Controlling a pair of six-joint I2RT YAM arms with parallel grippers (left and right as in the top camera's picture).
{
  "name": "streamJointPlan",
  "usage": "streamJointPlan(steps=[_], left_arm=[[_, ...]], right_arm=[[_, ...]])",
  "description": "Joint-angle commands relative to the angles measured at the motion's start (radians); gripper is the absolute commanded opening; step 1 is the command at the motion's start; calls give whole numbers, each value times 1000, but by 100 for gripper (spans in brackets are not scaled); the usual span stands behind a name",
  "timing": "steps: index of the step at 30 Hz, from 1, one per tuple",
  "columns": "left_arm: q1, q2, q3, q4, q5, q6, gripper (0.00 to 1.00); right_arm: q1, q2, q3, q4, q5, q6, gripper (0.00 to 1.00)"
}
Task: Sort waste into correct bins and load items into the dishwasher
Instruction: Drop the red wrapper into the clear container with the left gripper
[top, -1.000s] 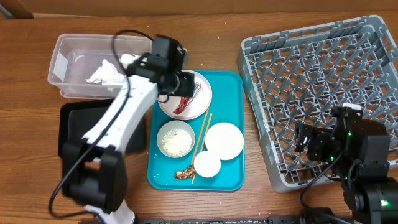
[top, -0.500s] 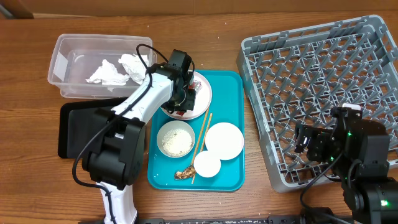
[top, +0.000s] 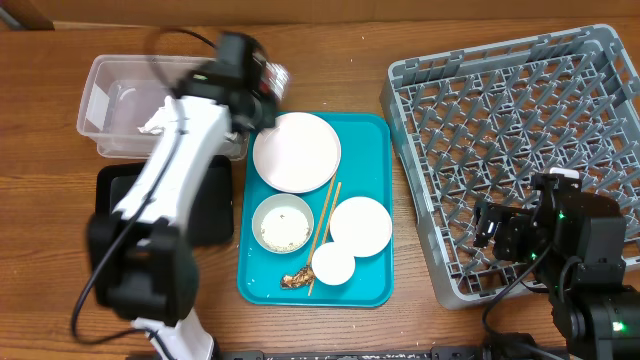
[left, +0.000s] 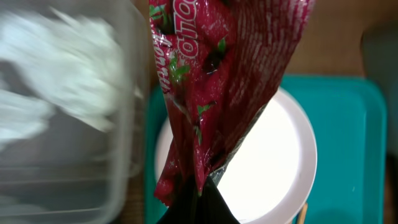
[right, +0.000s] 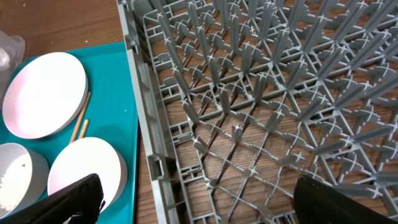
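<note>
My left gripper (left: 199, 198) is shut on a red crinkled wrapper (left: 217, 81), which hangs above the gap between the clear tub (left: 74, 155) and the large white plate (left: 273, 162). Overhead, the left gripper (top: 258, 78) is blurred at the tub's (top: 100, 90) right end, and the large plate (top: 296, 151) lies bare. White napkins (top: 152, 125) sit in the tub. The black tray (top: 115, 205) lies below it. My right gripper (right: 208, 199) stands open over the grey dish rack's (right: 280, 93) front left part, holding nothing.
The teal tray (top: 370, 150) carries a bowl with rice (top: 283, 223), a smaller plate (top: 360, 226), a small cup (top: 333, 265), chopsticks (top: 324, 228) and a brown scrap (top: 296, 279). The dish rack (top: 520, 140) fills the right side.
The left gripper shut on the red wrapper, lifted it off the large plate and swung back-left toward the clear tub. The right arm has not moved.
</note>
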Motion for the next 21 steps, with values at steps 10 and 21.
streamJointPlan(steps=[10,21], left_arm=[[202,-19,25,19,-14,5,43],[192,-14,24,-24,-13,5,58]], right_arm=[[2,-8,29,5,6,-6,100],[2,-8,29,5,6,-6,100]])
